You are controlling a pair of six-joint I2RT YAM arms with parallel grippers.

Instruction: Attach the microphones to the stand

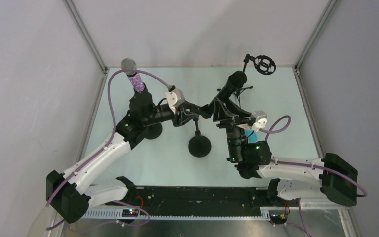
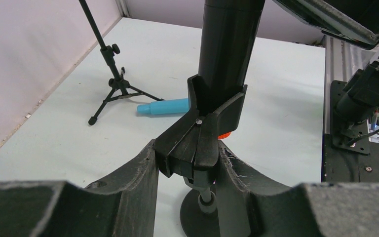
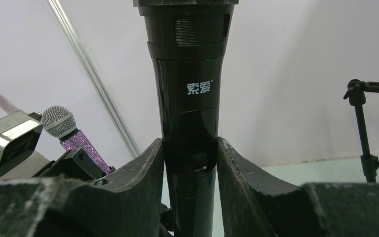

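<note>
Two-arm mounting of microphones, one moment. The desk (image 1: 286, 98) carried three stands, and judged from it the task was roughly a third done. The purple microphone (image 1: 137, 81) rose at a slant off the desk, apparently already seated on its stand (image 1: 151, 132), which the left arm largely hid. The tripod stand (image 2: 111, 50) at the far edge was unoccupied. The round-base stand (image 1: 200, 145) at centre was the one in work. The black microphone (image 3: 192, 98) was gripped between the fingers of the right hand (image 3: 190, 148), which was closed tight around its body. The left hand (image 2: 186, 154) was clenched on the clip (image 2: 202, 131) of that stand, steadying it. The teal microphone (image 2: 165, 106) lay flat on the desk, near the tripod's feet and untouched, so it remained to be mounted. The left wrist view alone showed the black body resting in the clip's cradle, with the orange end (image 2: 223, 136) just below it; whether it was fully pressed home could not be told. The right wrist view alone showed the lettering on the black body. Only the top view showed both arms converging on the centre stand.
</note>
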